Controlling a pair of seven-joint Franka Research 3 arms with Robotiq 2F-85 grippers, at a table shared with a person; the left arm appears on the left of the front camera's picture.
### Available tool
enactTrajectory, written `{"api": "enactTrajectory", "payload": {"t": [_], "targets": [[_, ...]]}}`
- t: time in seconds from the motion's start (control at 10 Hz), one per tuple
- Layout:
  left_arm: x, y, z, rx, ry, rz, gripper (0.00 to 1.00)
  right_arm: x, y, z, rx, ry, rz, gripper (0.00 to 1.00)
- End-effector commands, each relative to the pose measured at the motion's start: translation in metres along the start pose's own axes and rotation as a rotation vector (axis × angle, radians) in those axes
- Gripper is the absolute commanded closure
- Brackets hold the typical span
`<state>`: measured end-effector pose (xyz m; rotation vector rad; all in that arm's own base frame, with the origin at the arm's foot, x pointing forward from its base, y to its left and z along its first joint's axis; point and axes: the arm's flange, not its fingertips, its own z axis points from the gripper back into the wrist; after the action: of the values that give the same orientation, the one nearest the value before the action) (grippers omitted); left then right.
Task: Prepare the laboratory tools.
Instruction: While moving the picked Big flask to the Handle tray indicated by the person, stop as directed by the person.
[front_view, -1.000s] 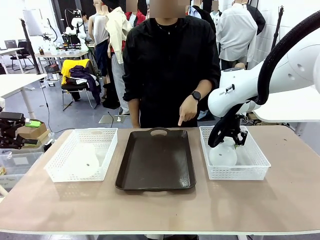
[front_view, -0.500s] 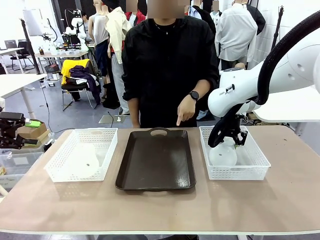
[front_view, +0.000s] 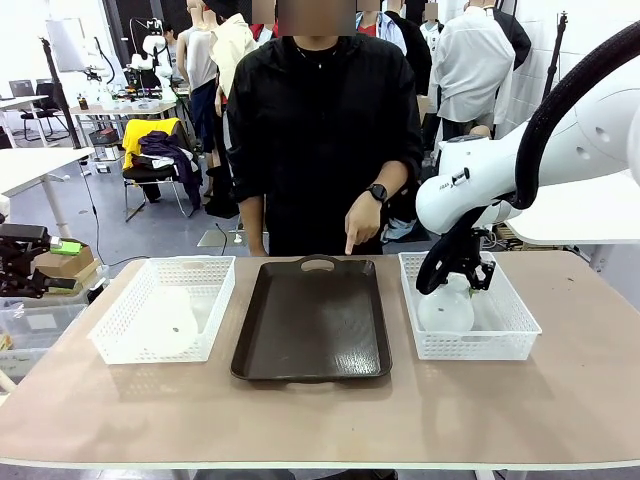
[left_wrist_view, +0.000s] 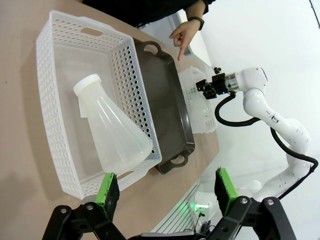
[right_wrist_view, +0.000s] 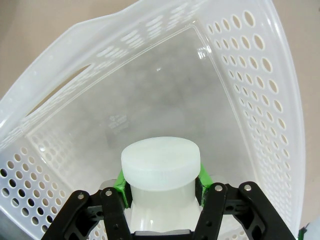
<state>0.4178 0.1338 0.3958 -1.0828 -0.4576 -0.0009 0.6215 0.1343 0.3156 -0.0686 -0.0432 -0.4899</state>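
Green-padded right end effector (right_wrist_view: 160, 186) clamped on flask (right_wrist_view: 160, 160) neck in white basket (right_wrist_view: 250, 75), left end effector (left_wrist_view: 167, 192) spread wide.

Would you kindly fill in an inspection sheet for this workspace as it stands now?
Surface: tan table holds a dark brown tray between the left basket and right basket, both white mesh.
Job's things: lying flask rests on its side in the left basket; another flask lies on its side in the right basket.
Clutter: nothing seen.
Grippers: left gripper open, aimed at the left basket; right gripper shut on the right flask's neck.
Cables: black hose along the right arm.
Surroundings: person's hand points down at the tray's far end.
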Motion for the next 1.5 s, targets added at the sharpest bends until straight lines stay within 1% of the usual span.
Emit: {"api": "enactTrajectory", "payload": {"t": [0.0, 0.3, 0.4, 0.5, 0.7, 0.9, 1.1, 1.2, 1.4], "targets": [[0.0, -0.001, 0.001, -0.004, -0.005, 0.004, 0.0, -0.008, -0.008, 0.028, 0.01, -0.02, 0.011, 1.0], [0.0, -0.001, 0.001, -0.004, -0.005, 0.004, 0.0, -0.026, -0.015, 0.097, 0.072, -0.092, 0.024, 1.0], [0.0, -0.001, 0.001, -0.004, -0.005, 0.004, 0.0, -0.029, -0.012, 0.113, 0.082, -0.087, 0.033, 1.0], [0.0, -0.001, 0.001, -0.004, -0.005, 0.004, 0.0, -0.038, -0.001, 0.13, 0.096, -0.088, 0.05, 1.0], [0.0, -0.001, 0.001, -0.004, -0.005, 0.004, 0.0, -0.071, 0.035, 0.159, 0.099, -0.133, 0.125, 1.0], [0.0, -0.001, 0.001, -0.004, -0.005, 0.004, 0.0, -0.106, 0.081, 0.174, 0.07, -0.142, 0.186, 1.0], [0.0, -0.001, 0.001, -0.004, -0.005, 0.004, 0.0, -0.13, 0.128, 0.174, 0.015, -0.154, 0.25, 1.0], [0.0, -0.001, 0.001, -0.004, -0.005, 0.004, 0.0, -0.147, 0.157, 0.169, -0.018, -0.152, 0.277, 1.0], [0.0, -0.001, 0.001, -0.004, -0.005, 0.004, 0.0, -0.165, 0.201, 0.154, -0.026, -0.143, 0.339, 1.0]]}}
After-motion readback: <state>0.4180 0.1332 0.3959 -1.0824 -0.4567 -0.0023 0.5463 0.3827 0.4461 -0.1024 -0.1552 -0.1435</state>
